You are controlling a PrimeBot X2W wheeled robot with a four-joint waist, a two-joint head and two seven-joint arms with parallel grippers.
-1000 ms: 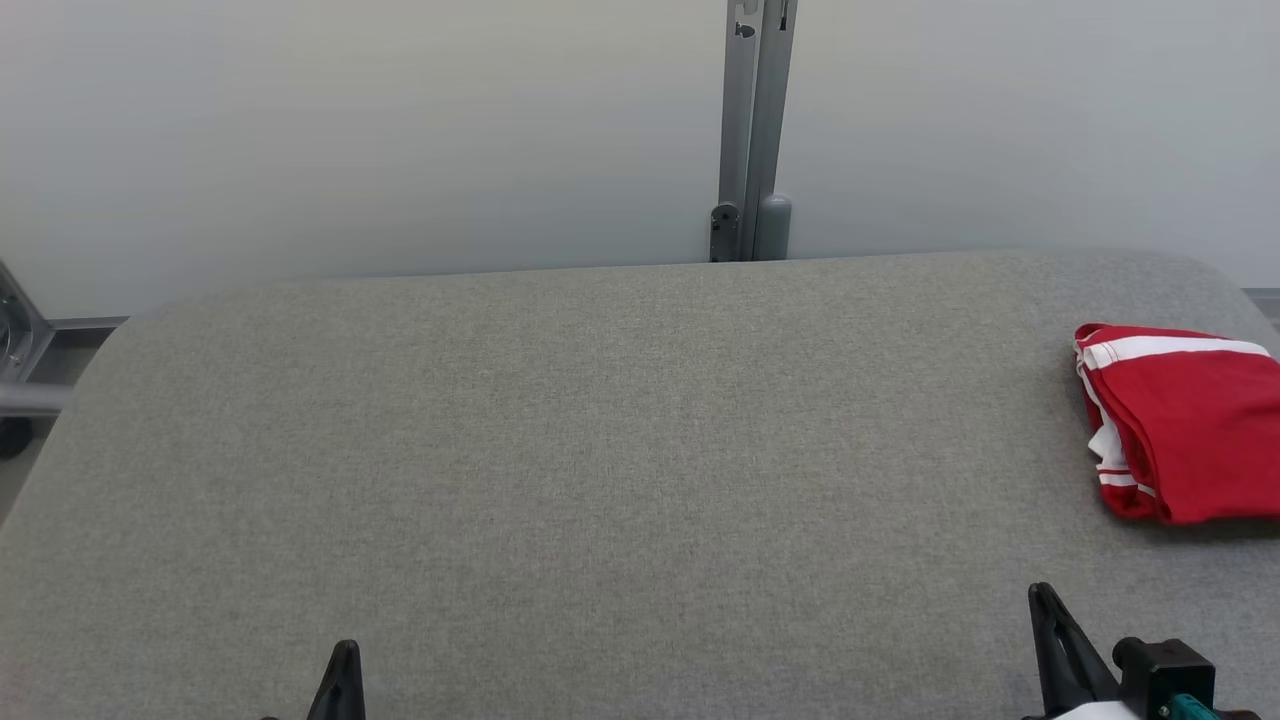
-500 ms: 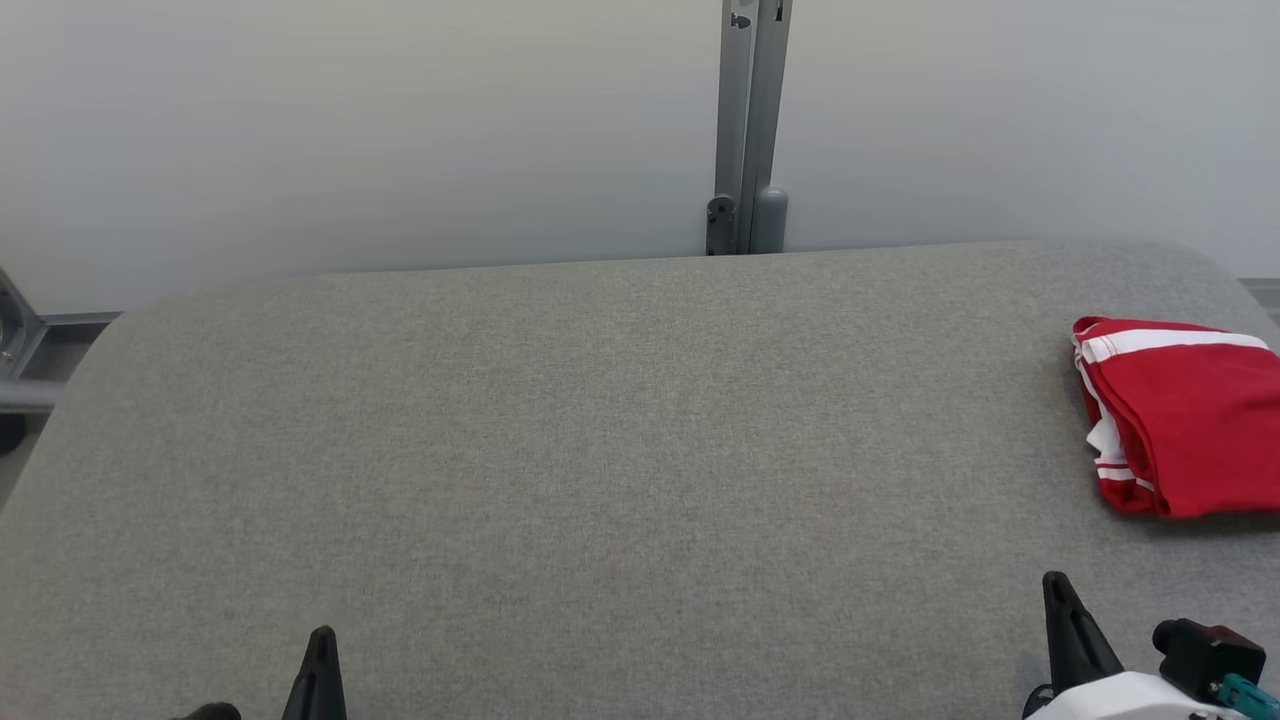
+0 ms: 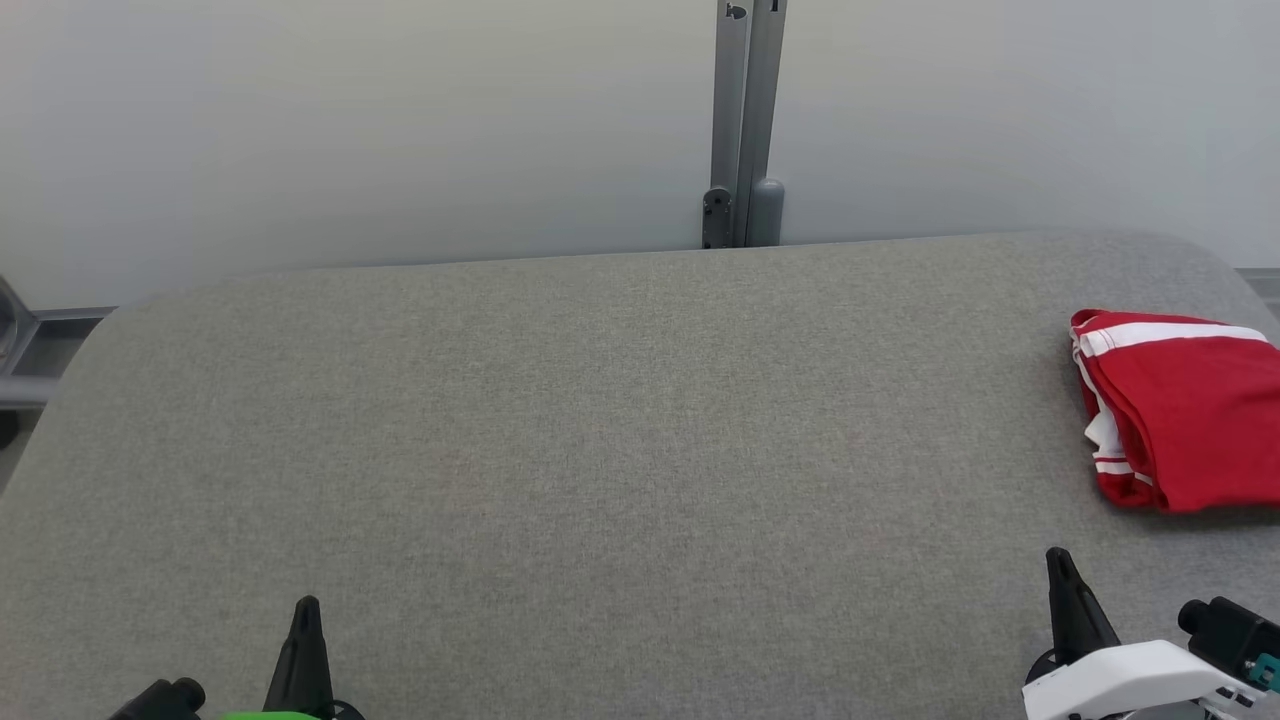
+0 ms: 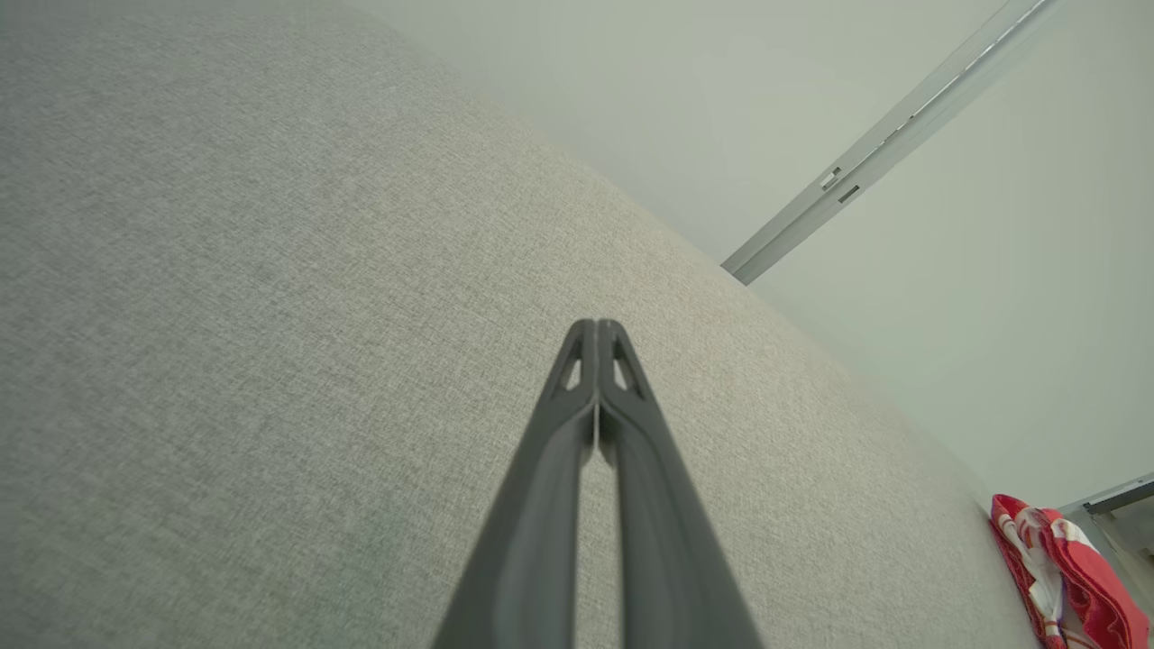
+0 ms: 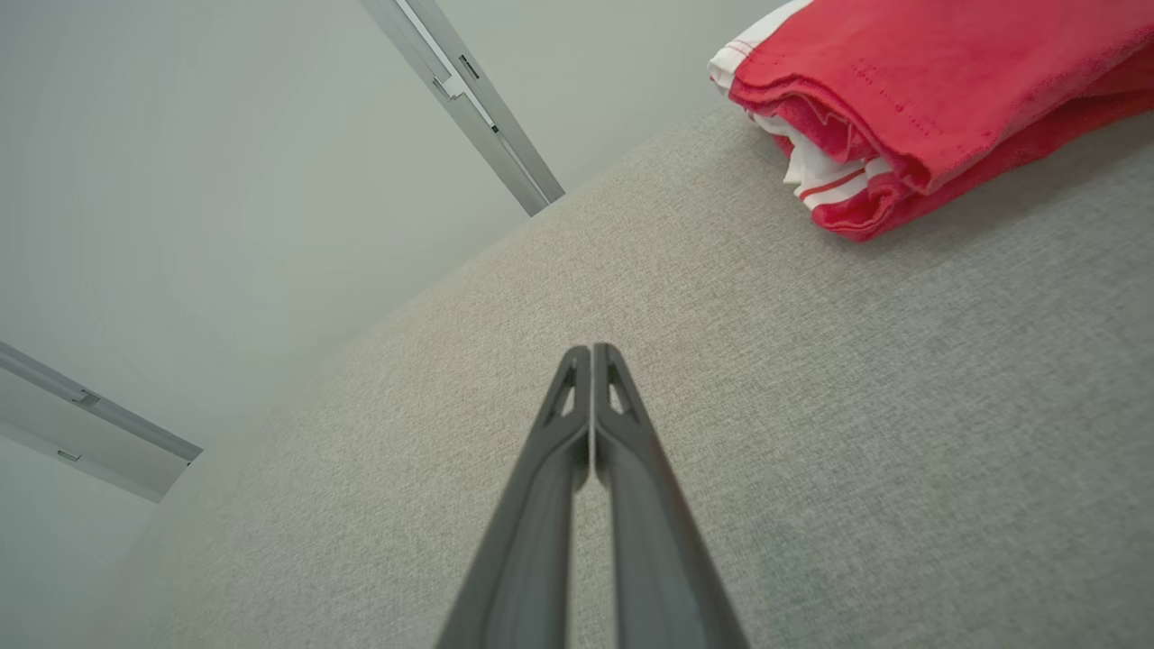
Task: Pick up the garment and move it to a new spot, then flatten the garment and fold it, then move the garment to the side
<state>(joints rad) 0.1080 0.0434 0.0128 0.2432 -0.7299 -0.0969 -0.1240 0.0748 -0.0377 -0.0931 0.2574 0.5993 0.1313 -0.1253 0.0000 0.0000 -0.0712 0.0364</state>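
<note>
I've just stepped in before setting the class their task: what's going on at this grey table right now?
A two-armed robot faces a grey padded table. A red garment with white stripes lies folded near the table's right end, with nothing touching it. The left gripper and right gripper are both shut and empty, low over the near part of the table, the right one a little short of the garment. By the look of it, the folding and the move to the side are done.
</note>
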